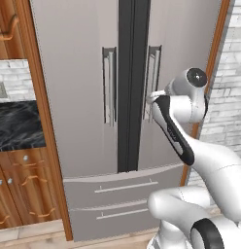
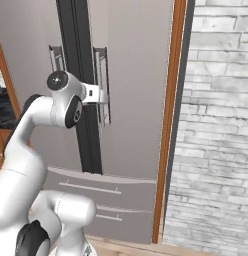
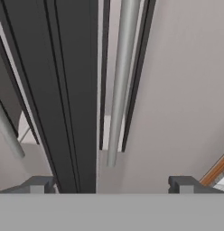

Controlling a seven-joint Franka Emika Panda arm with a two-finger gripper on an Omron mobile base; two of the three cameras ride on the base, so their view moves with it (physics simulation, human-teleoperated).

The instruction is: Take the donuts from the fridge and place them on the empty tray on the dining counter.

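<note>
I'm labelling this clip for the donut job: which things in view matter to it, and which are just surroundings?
Part of the job:
- fridge, both doors shut
- its right door handle, which the gripper faces
- gripper, open, holding nothing

Just surroundings:
- left door handle
- lower drawers
- wooden cabinets
- black marble counter
- brick wall

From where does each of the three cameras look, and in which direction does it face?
Left base view: behind the arm's left, facing the closed fridge; arm rises lower right.
Right base view: behind its right, same fridge, brick wall; arm lower left.
Hand view: on the hand, along the open gripper at the right door handle.
All share that handle.
</note>
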